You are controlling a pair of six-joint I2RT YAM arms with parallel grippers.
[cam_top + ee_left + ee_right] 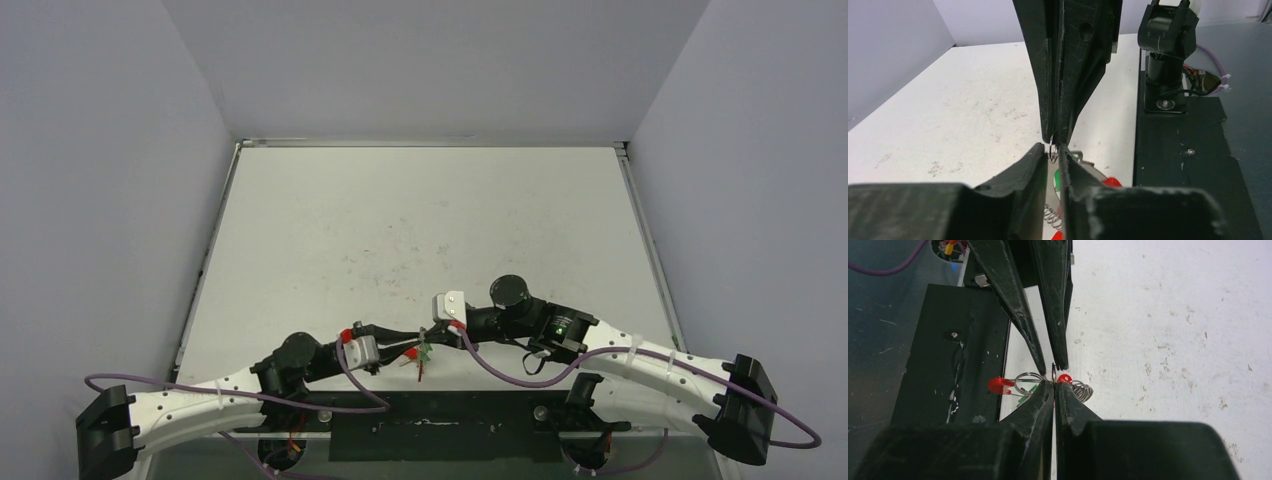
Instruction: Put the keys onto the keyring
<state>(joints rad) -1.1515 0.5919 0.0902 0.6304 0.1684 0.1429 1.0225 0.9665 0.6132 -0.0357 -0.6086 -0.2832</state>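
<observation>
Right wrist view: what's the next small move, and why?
Probably close the left gripper on the thin wire of the keyring: its fingertips straddle the wire with a visible gap, while the right gripper pinches it shut, green key close by.

Keyring silvery coil, red sleeve; green key just beside.

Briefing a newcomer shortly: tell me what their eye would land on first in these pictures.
The left gripper and right gripper meet tip to tip at the near edge of the table, around one thin wire of the keyring. Next comes colour: its red piece and a green key right beside the fingertips.
</observation>
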